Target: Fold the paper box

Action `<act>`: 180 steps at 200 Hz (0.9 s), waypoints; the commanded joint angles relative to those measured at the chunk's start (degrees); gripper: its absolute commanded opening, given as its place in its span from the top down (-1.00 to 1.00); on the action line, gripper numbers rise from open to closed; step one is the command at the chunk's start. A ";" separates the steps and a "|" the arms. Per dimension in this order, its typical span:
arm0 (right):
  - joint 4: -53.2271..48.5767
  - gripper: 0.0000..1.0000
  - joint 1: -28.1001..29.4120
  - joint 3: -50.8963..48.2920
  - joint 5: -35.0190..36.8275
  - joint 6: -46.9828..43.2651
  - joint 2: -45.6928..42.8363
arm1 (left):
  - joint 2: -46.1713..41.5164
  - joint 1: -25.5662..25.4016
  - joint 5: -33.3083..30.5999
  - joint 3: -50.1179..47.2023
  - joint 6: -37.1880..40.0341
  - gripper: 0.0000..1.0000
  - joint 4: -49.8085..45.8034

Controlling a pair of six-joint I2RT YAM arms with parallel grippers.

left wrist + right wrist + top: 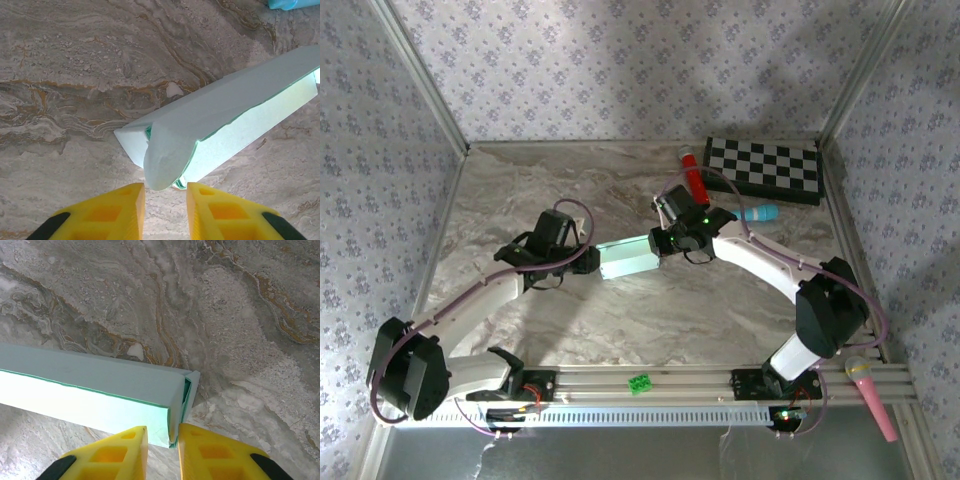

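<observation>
Both the left tool (165, 187) and right tool (162, 430) straddle the paper box (630, 257) ends

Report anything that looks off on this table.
The paper box is only half folded: its end flap bulges, curled and dented, untucked. A pink toy microphone lies off the table, at the right end of the frame rail.

Marbled table (620, 320), checkerboard (765, 168) at far right, red microphone (694, 180), teal microphone (757, 214), paper box (628, 257) mid-table (contact unclear)

Checkerboard (763, 168) back-right; teal mic (757, 214) & red tube (693, 178) near it.
</observation>
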 commanded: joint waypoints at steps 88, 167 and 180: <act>-0.21 0.62 -0.26 -0.21 -1.42 -0.87 2.00 | 2.03 0.38 3.90 3.75 -0.50 0.70 3.41; -0.33 0.76 -0.13 0.05 -2.29 -0.96 3.24 | 2.31 0.35 4.91 3.50 -1.19 0.81 4.03; -0.23 0.78 -0.09 0.05 -2.31 -0.95 3.35 | 2.31 0.41 5.24 3.29 -1.44 0.81 4.24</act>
